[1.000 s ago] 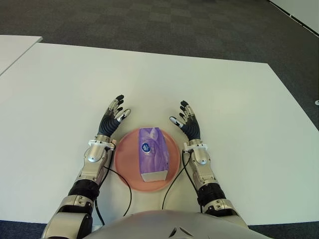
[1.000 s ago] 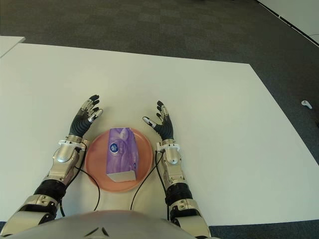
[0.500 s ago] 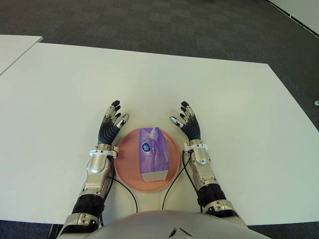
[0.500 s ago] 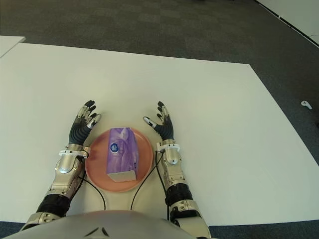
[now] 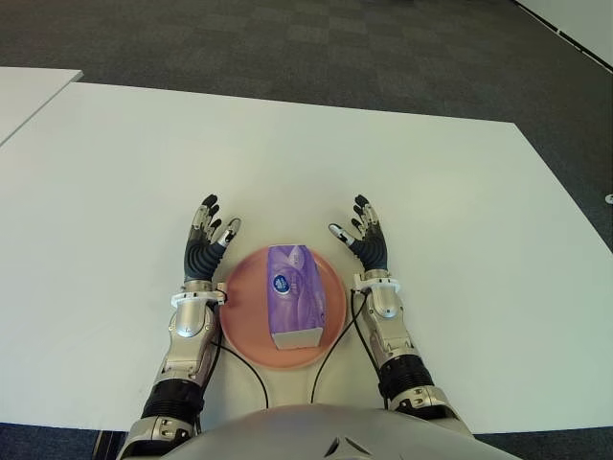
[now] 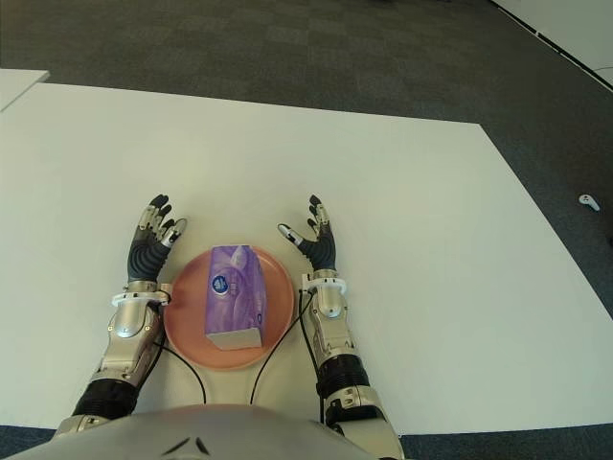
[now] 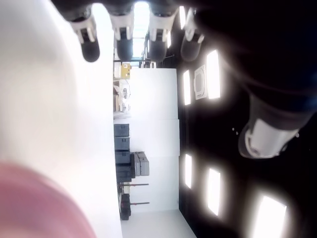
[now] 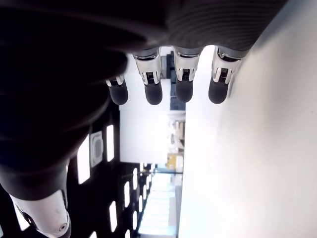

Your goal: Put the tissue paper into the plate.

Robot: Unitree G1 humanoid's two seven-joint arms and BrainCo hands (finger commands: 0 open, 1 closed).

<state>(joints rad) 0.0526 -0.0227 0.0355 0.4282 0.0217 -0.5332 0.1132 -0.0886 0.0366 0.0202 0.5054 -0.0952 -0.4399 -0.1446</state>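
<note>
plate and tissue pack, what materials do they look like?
Plate: probably plastic or glazed ceramic; even salmon-pink colour, smooth rim, no strong gloss, so either is possible. Tissue pack: looks like thin printed plastic film, purple with a round blue label and slight sheen; its paler near end could be a card or paper flap.

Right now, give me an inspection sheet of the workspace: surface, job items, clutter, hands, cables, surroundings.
Surface: white table, bare apart from the items below.
Job's things: purple tissue pack lies in the pink plate, near the robot's edge of the table.
Clutter: nothing seen.
Hands: left hand left of the plate, fingers spread, holding nothing; right hand right of the plate, fingers spread, holding nothing.
Cables: black cables run from each forearm across the table towards the robot's body.
Surroundings: dark carpet beyond the table; corner of a second white table at far left; a small white thing on the floor at right.
</note>
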